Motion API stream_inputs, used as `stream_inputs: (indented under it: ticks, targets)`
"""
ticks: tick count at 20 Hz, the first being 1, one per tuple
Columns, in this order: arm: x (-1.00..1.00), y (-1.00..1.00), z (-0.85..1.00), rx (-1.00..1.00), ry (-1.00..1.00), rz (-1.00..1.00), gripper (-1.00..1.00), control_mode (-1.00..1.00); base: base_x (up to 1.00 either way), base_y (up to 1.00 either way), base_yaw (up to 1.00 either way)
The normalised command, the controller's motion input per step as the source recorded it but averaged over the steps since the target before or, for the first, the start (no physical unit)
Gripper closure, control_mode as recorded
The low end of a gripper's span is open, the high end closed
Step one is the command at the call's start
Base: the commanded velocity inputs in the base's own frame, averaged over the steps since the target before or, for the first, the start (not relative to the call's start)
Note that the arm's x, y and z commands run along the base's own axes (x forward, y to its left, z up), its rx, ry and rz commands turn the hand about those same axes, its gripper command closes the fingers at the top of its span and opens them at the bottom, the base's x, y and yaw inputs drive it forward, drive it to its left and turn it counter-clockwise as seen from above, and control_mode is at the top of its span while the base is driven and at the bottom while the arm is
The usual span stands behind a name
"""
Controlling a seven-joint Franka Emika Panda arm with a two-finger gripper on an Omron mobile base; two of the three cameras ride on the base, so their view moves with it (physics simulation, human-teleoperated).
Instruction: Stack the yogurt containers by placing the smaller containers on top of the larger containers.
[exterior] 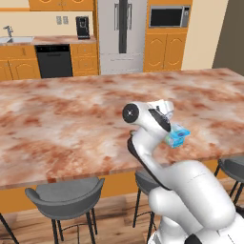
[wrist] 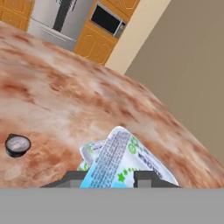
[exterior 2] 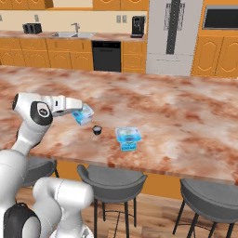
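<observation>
The pincer (exterior 2: 80,113) is clenched on the small blue pack (exterior 2: 83,115) and carries it in the air above the desk (exterior 2: 186,111), tilted so that 1 corner dips toward the marble. In the hand view the pack's printed side (wrist: 124,164) sits between the 2 dark finger tips, its long axis running up and away from them on a slant.

The relation that matters is where the wide blue pack (exterior 2: 128,137) lies from the pincer. In the right base view it rests flat on the desk near the front edge, to the right of the pincer and lower, with its pale lid facing up. The tiny dark cup (exterior 2: 96,129) stands on the desk between the 2, just below and right of the held pack and apart from the wide one. In the hand view that cup (wrist: 17,145) shows at the left, upright, its pale rim toward the camera.

So my reading is that the carry has to go rightward over the cup and a little toward the front edge, then down. The held pack would need levelling first, since on this tilt it would meet the lid corner-first and could slide off or nudge the cup.
</observation>
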Motion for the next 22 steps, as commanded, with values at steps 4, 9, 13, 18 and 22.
stream_inputs:
  ticks: [4,9,13,18,22]
  targets:
    - [-0.3,-0.32,0.11,0.0,0.0,-0.01,1.0,-1.0,0.0,0.0,0.0]
    - [-0.19,-0.3,0.09,0.0,0.04,-0.03,1.0,-1.0,0.0,0.0,0.0]
    - [-0.11,-0.29,0.09,0.0,0.1,-0.03,1.0,-1.0,0.0,0.0,0.0]
    - [-0.04,-0.25,0.09,0.0,0.14,-0.03,1.0,-1.0,0.0,0.0,0.0]
    - [0.0,-0.1,0.08,0.0,0.11,-0.03,1.0,-1.0,0.0,0.0,0.0]
